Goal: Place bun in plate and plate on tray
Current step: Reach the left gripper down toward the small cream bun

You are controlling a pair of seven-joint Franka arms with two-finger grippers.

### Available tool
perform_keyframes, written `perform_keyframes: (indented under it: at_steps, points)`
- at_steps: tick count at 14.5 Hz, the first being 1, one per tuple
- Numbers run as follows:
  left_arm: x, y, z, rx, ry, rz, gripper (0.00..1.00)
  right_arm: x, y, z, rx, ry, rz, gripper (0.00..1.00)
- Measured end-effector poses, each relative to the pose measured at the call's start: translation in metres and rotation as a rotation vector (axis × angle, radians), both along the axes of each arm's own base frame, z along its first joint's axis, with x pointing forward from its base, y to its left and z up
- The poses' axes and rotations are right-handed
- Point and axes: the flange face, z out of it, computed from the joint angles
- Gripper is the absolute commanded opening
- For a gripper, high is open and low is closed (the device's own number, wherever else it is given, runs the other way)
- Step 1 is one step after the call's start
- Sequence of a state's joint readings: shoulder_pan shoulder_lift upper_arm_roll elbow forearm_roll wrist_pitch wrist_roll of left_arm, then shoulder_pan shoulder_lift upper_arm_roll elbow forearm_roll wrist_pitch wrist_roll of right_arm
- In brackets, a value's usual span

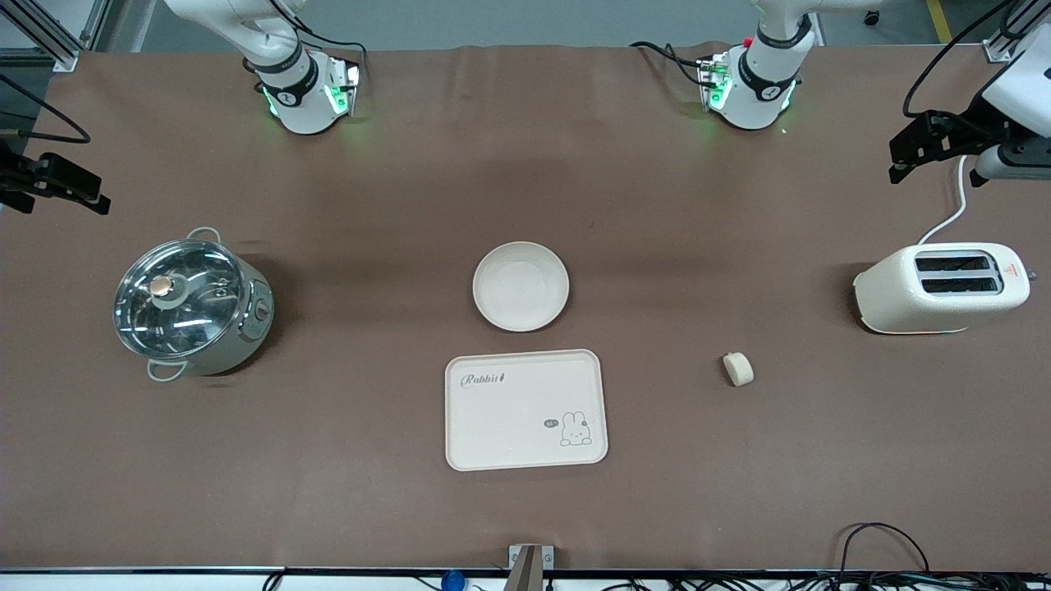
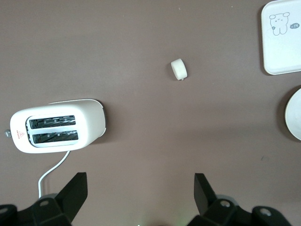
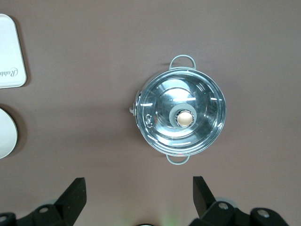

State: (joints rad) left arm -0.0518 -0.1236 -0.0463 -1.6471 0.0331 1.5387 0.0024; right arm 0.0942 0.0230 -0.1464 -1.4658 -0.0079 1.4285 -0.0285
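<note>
Front view: brown table [image 1: 525,164], two white arms based along its robot side, both waiting high at their own ends.
Landmark: cream rectangular tray with rounded corners, "Rabbit" lettering and a small rabbit drawing [image 1: 525,410], flat on the table, nothing on it; a corner shows in the left wrist view [image 2: 282,37] and an edge in the right wrist view [image 3: 10,52].
Plate: round shallow off-white dish with raised rim [image 1: 520,286], nothing in it, just beside the tray and farther from the front camera than the tray, not touching it; an edge shows in the left wrist view [image 2: 294,115] and in the right wrist view [image 3: 7,132].
Bun: small pale cream rounded bread piece [image 1: 738,368], lying on the bare table, well apart from the tray toward the left arm's end; also in the left wrist view [image 2: 179,68].
Toaster: cream two-slot toaster with white cord [image 1: 944,287], farther still from the tray toward the left arm's end.
Pot: steel pot with glass lid and pale handles [image 1: 190,305], well apart from the tray toward the right arm's end.
Left gripper [image 2: 140,195]: black fingers spread wide, holding nothing, up over bare table near the toaster.
Right gripper [image 3: 138,195]: black fingers spread wide, holding nothing, up over bare table near the pot.
</note>
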Motion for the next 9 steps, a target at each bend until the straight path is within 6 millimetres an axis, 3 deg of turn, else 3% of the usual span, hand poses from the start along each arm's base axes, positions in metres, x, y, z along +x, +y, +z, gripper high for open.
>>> perform_keyframes:
  at_steps: [6,9]
  points:
    - [0.014,0.000,-0.007,-0.001,0.008,0.004,1.00,0.000,0.000,-0.001,0.000,0.001,0.000,1.00]
    - [0.049,-0.003,-0.053,-0.003,0.039,0.002,1.00,0.001,0.000,-0.001,0.000,0.002,0.000,1.00]
